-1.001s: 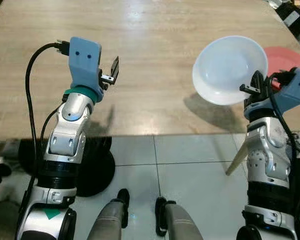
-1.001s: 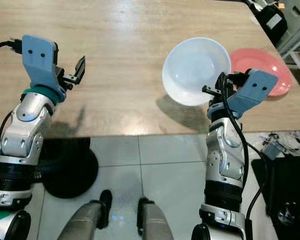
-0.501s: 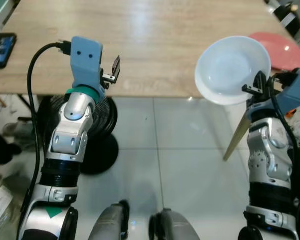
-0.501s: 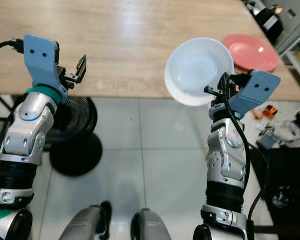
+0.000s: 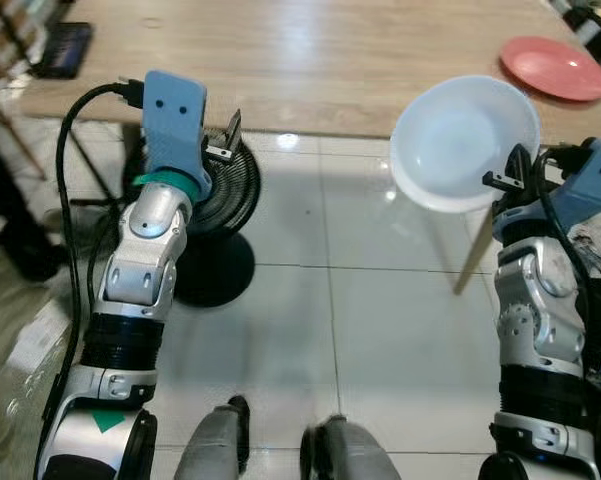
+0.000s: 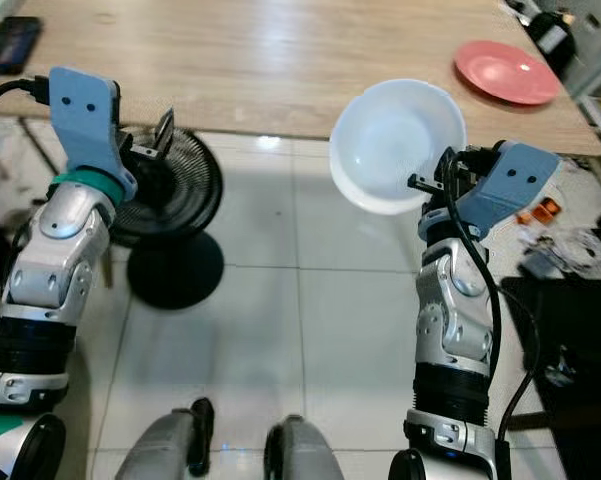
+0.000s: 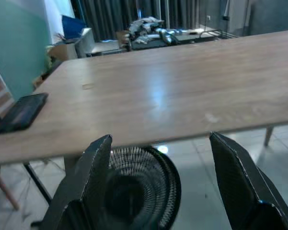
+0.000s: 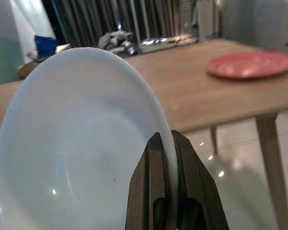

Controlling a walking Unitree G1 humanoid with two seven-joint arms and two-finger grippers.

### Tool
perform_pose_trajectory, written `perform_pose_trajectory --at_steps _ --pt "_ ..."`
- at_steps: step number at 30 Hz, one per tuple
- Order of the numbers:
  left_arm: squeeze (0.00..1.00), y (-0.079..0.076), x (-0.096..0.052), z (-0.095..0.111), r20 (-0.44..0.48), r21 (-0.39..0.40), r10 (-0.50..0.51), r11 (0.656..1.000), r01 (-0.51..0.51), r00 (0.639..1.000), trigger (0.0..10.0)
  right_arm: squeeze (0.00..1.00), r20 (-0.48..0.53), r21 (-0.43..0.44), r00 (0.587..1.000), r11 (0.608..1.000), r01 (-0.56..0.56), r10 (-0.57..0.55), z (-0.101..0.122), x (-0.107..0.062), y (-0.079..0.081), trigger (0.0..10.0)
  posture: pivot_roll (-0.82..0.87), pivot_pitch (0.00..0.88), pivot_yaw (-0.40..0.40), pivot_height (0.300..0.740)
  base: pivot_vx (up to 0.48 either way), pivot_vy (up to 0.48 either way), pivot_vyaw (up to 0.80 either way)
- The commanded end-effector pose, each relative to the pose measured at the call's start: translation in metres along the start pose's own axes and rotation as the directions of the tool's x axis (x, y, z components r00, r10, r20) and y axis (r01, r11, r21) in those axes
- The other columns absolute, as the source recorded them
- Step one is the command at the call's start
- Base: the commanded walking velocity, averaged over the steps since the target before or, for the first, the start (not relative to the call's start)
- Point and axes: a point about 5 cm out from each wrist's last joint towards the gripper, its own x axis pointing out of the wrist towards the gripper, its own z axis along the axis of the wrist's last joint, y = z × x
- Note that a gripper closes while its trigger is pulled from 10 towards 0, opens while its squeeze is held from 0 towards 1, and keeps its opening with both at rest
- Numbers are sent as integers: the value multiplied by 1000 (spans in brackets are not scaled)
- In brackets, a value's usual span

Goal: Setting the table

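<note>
One round white bowl [image 6: 397, 143], one flat pink plate [image 6: 505, 71], one long wooden table [image 6: 260, 50], one black floor fan [image 6: 175, 215] (under the table edge), one dark phone [image 5: 64, 48].

The two eye views look steeply down from the robot's head, over its arms and feet, onto the tiled floor [image 5: 380, 330] and the near edge of the wooden table [image 5: 310, 60], which crosses the top of both pictures; they share nearly the same scene, slightly shifted sideways. The left wrist view looks along its fingers [image 7: 88, 182], nearly level, from just short of the table edge and facing across the tabletop, with a black fan [image 7: 139, 191] under the edge. The right wrist view sits close behind the white bowl [image 8: 81, 143], facing the same table, where the pink plate [image 8: 251, 64] lies.
</note>
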Motion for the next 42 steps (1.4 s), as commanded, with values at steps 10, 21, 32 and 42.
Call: perform_pose_trajectory --at_steps 10,21,32,42 --pt "0 -5 0 -3 -6 7 -16 1000 16 1000 10000 0 9 1 1000 1000 27 -27 2 -1 -8 10000 25 83 2 740 -329 0 0" --pt "0 -6 0 -2 -4 5 -17 1000 17 1000 10000 0 11 0 1000 1000 25 -25 2 -3 -6 10000 24 84 1 740 -326 0 0" --pt "0 -6 0 -2 -3 4 -18 1000 18 1000 10000 0 10 0 1000 1000 24 -24 2 -3 -6 10000 23 86 1 740 -260 0 0" --pt "0 -9 1 -1 -2 -22 -23 999 23 1000 10000 0 1 13 1000 1000 24 -24 1 -2 -6 10000 23 85 2 740 0 0 -400"
